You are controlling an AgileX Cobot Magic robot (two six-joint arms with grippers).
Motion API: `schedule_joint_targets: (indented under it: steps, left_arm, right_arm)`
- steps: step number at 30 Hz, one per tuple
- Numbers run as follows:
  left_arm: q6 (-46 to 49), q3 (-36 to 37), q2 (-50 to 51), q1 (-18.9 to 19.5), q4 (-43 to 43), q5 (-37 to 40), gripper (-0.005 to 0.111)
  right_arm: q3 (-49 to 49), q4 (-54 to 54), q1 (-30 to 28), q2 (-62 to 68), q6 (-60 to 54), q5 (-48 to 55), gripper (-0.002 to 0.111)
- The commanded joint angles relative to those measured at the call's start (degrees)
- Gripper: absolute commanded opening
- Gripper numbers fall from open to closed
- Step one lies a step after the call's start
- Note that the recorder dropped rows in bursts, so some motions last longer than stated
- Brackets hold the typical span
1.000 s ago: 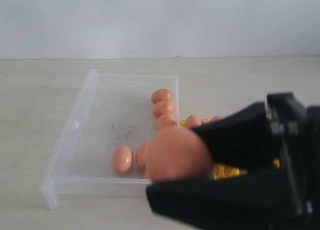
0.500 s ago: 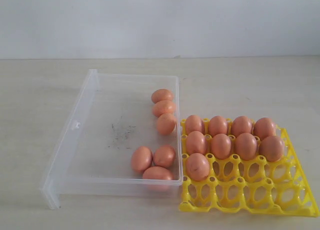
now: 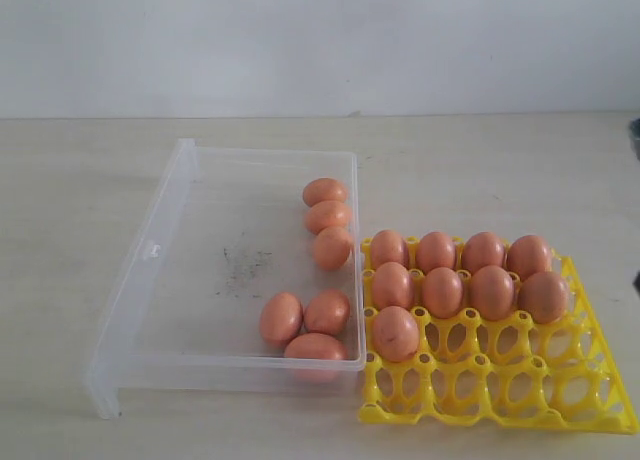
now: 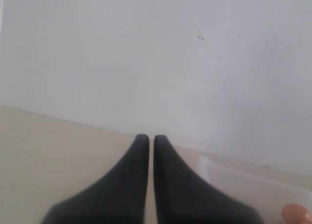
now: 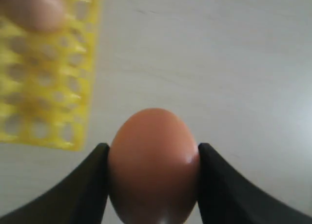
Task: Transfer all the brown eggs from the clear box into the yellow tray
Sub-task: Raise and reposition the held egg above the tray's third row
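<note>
Saw a brown egg pinched across its middle by the right claw, over bare tabletop just beside the yellow tray. Found the left claw pressed together, empty, near the clear box. Counted nine tray eggs and six box eggs, with the box at the tray's 9 o'clock. Needed, by judgement, a level carry to the empty cup at 3 o'clock of the lone third-row egg, a slow descent, and no spreading before seating.
</note>
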Motion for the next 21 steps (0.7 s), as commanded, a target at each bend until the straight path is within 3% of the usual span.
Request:
schedule_joint_targets:
  steps: [1, 5, 8, 10, 15, 19, 21]
  left_arm:
    - [0.4, -0.2, -0.2, -0.3, -0.2, 0.0, 0.004]
    - [0.4, -0.2, -0.2, -0.3, -0.2, 0.0, 0.004]
    - [0.4, -0.2, -0.2, -0.3, -0.2, 0.0, 0.004]
    - [0.4, -0.2, -0.2, -0.3, -0.2, 0.0, 0.004]
    - [0.4, -0.2, -0.2, -0.3, -0.2, 0.0, 0.004]
    - [0.4, -0.2, -0.2, -0.3, -0.2, 0.0, 0.004]
    - [0.4, -0.2, -0.2, -0.3, -0.2, 0.0, 0.004]
  right_arm:
    - [-0.3, 22.7, -0.6, -0.7, -13.2, -23.9, 0.0]
    - [6.1, 44.8, 2.4, -0.7, -31.6, -52.4, 0.0]
    - [15.5, 52.9, 7.7, -0.6, -38.7, -76.5, 0.0]
    - [22.5, 51.2, 11.8, -0.6, -36.3, -91.8, 0.0]
    - [41.5, 38.4, 16.5, -0.6, -11.6, -131.3, 0.0]
    - [47.5, 35.5, 16.5, -0.6, -7.1, -135.0, 0.0]
    - [47.5, 31.8, 16.5, -0.6, -8.3, -130.6, 0.0]
